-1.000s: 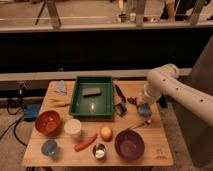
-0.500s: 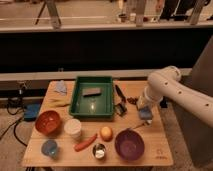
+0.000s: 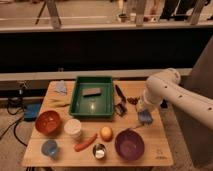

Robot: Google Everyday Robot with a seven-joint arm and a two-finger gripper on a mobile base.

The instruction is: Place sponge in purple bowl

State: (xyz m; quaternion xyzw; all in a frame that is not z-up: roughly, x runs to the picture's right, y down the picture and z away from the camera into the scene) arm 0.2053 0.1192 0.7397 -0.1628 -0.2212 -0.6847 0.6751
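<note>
The blue sponge (image 3: 145,117) hangs at the tip of my white arm, over the right part of the wooden table (image 3: 160,150). My gripper (image 3: 144,113) sits right on top of it and is shut on it. The purple bowl (image 3: 129,145) stands near the table's front edge, just below and a little left of the sponge. The bowl looks empty. The sponge is apart from the bowl, beyond its far right rim.
A green tray (image 3: 80,107) with a grey object (image 3: 92,91) fills the table's middle. A red bowl (image 3: 48,122), white cup (image 3: 73,128), blue cup (image 3: 49,148), carrot (image 3: 85,142), orange (image 3: 106,133) and small can (image 3: 99,150) lie front left. Black utensils (image 3: 120,100) lie beside the tray.
My arm has moved toward the table's front, carrying the sponge closer to the purple bowl. Nothing else has moved.
</note>
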